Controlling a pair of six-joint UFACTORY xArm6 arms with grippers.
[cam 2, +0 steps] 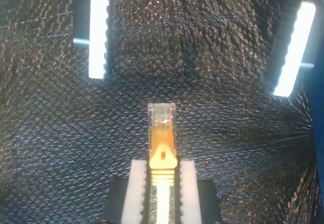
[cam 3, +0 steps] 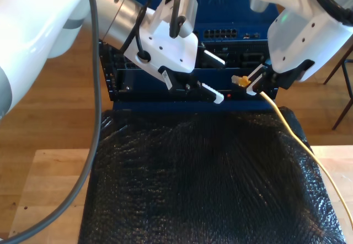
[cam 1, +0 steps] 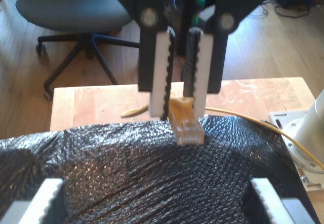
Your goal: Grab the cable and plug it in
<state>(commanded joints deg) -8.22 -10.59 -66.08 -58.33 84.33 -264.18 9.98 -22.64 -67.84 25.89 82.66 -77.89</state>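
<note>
Exterior view: one cable (cam 3: 298, 139) (one plug (cam 3: 240, 80)), two tools.

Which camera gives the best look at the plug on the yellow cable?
The second wrist view: the plug sits centred, close, clear tip facing away from the camera. The first wrist view shows it blurrier between fingers. The exterior view shows it tiny at my second gripper.

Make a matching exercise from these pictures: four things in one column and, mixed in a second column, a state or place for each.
Things:
1. first gripper
2. second gripper
3. plug
4. black sheet

States or places:
A. spread out under both grippers
B. open, holding nothing
C. shut on the cable
D. juts out of the shut gripper

Pairs: 1-B, 2-C, 3-D, 4-A
</note>
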